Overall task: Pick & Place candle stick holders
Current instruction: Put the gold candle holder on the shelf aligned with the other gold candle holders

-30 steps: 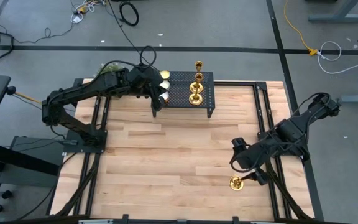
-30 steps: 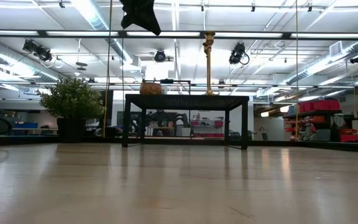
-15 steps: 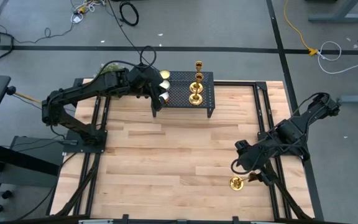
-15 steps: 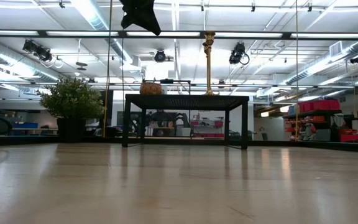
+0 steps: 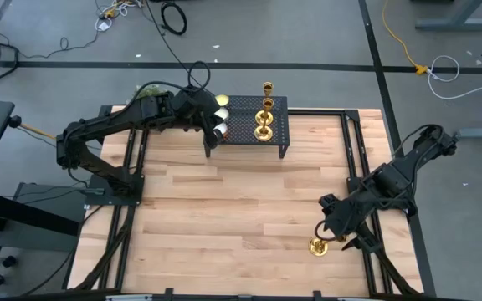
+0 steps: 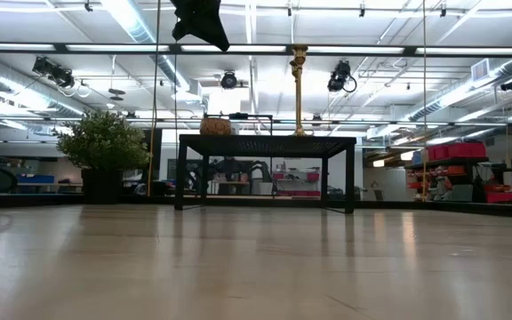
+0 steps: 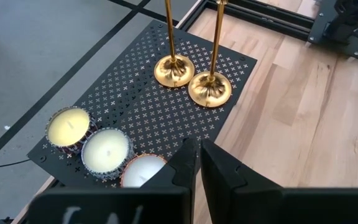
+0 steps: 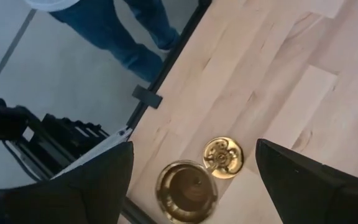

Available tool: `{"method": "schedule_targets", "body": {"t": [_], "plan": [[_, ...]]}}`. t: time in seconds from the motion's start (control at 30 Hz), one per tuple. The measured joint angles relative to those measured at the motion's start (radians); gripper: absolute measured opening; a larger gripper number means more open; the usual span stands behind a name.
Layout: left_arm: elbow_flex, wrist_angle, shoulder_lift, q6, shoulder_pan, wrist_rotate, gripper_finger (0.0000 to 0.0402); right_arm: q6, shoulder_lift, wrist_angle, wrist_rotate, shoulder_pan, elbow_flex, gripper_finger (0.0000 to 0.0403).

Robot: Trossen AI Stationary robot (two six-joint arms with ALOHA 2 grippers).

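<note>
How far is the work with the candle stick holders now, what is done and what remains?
Done: two candle stick holders stand upright on the black perforated stand, beside three candles. In hand: the right gripper hangs open above the third candle stick holder, which stands on the wooden table near its right front corner, not gripped. The left gripper waits shut over the stand. Left: grasp the third holder and place it, probably on the stand.

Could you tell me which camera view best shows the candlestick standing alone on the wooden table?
The right wrist view: the lone candlestick sits between the open right gripper fingers. The high view shows it small; the low and left wrist views miss it.
</note>
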Motion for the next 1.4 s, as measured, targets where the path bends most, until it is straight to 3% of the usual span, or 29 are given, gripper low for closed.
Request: {"method": "schedule_targets", "body": {"t": [0.37, 1.27, 1.4], "plan": [[0.000, 0.000, 0.000, 0.000, 0.000, 0.000, 0.0028, -0.004, 0.045, -0.018, 0.037, 0.040, 0.000, 0.0321], [0.000, 0.000, 0.000, -0.001, 0.000, -0.015, 0.0028, -0.004, 0.045, -0.019, 0.034, 0.040, 0.000, 0.0138], [0.000, 0.000, 0.000, -0.001, 0.000, -0.015, 0.0028, -0.004, 0.044, -0.018, 0.033, 0.040, 0.000, 0.0127]]}}
